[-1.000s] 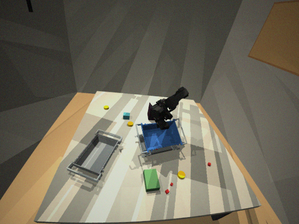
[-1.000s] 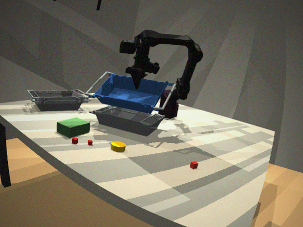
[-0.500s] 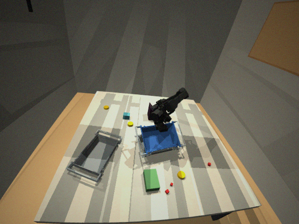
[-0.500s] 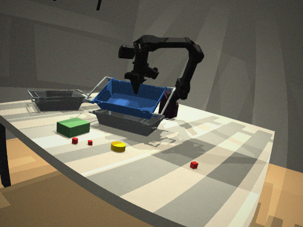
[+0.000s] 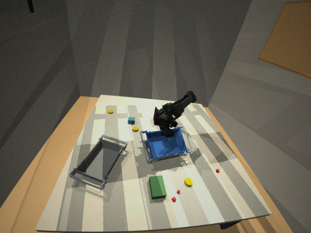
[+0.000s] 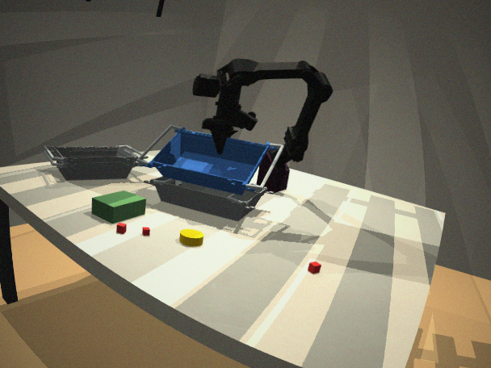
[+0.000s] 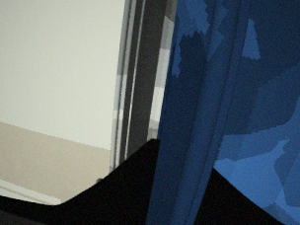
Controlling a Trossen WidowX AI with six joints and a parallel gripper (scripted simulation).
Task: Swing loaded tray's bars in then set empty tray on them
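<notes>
My gripper (image 5: 168,134) (image 6: 220,152) (image 7: 166,151) is shut on the rear long wall of the empty blue tray (image 5: 169,149) (image 6: 210,177) (image 7: 194,123). The blue tray hangs just above the loaded dark grey tray (image 6: 194,198) (image 7: 140,74), tilted with its front long side lower. Its own wire bars stand out past its ends. In the exterior view the loaded tray's right bar (image 6: 242,204) lies inward over its top. The loaded tray's left bar and small blocks are hidden under the blue tray. I cannot tell whether the blue tray touches the bars.
Another grey tray (image 5: 88,157) (image 6: 94,169) stands to the left, its bars out. A green block (image 5: 157,187) (image 6: 119,207) and a yellow disc (image 5: 189,182) (image 6: 191,237) lie in front. Several red cubes, more yellow discs and a teal cube (image 5: 131,120) are on the table.
</notes>
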